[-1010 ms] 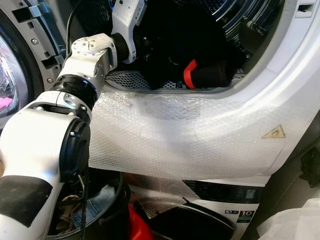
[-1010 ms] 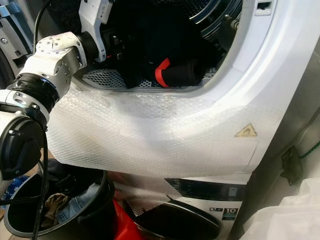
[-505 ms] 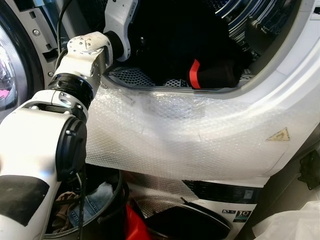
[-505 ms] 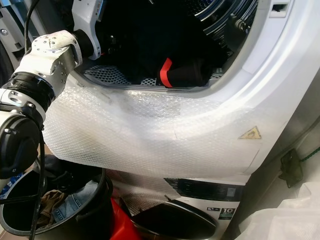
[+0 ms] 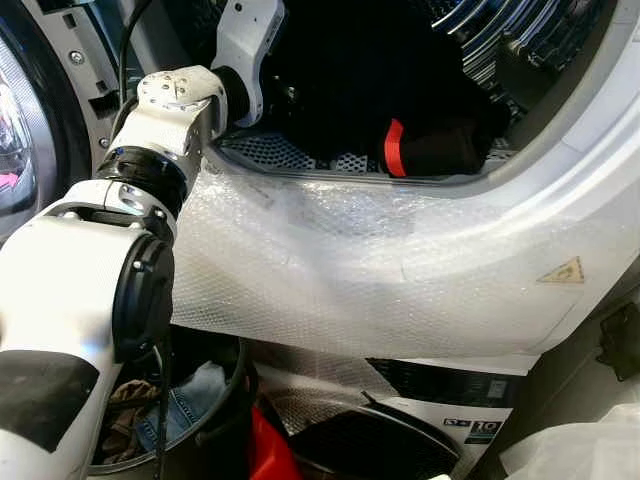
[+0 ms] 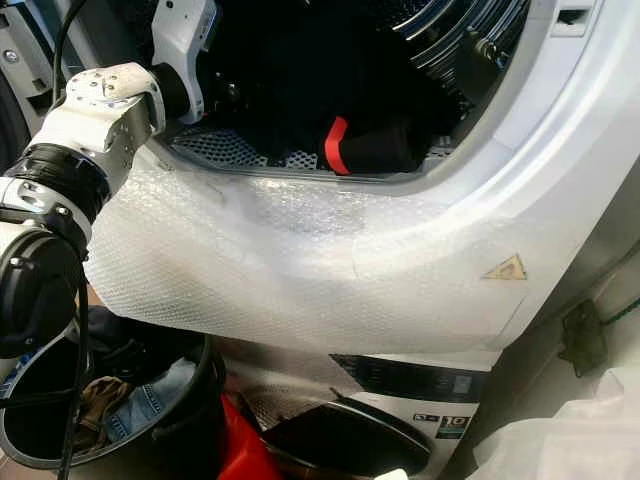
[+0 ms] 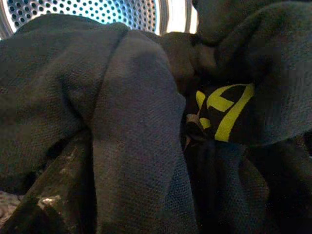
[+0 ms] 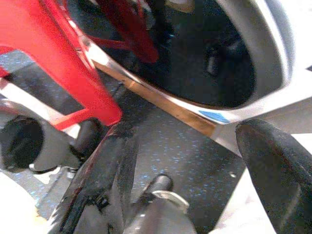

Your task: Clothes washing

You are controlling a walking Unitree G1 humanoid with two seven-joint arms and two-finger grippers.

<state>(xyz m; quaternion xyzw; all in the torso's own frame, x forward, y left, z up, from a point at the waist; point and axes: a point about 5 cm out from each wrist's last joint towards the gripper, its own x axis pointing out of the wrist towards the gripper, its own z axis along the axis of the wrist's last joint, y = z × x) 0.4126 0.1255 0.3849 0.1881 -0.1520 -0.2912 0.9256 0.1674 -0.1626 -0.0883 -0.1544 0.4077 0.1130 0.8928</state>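
At far left a black bucket [image 5: 215, 425] of clothes stands on the floor. The left gripper [image 5: 285, 95] reaches into the washing machine drum [image 6: 470, 45]; whether its fingers [image 7: 46, 195] are spread or pinching, I cannot tell. Dark clothes [image 5: 420, 145] lie at the drum's front edge. The right gripper [image 8: 187, 170] hangs, fingers spread.

A yellow triangular warning sign [image 5: 560, 271] sits on the white front of the upper machine [image 5: 600, 200], under bubble wrap [image 5: 350, 280]. Below the lower machine's dark panel [image 6: 420, 385] a small label shows the number 10 [image 6: 452, 423]; its other print is too small to read. Yellow marks [image 7: 222, 109] on a dark garment [image 7: 131, 126] cannot be made out as words.
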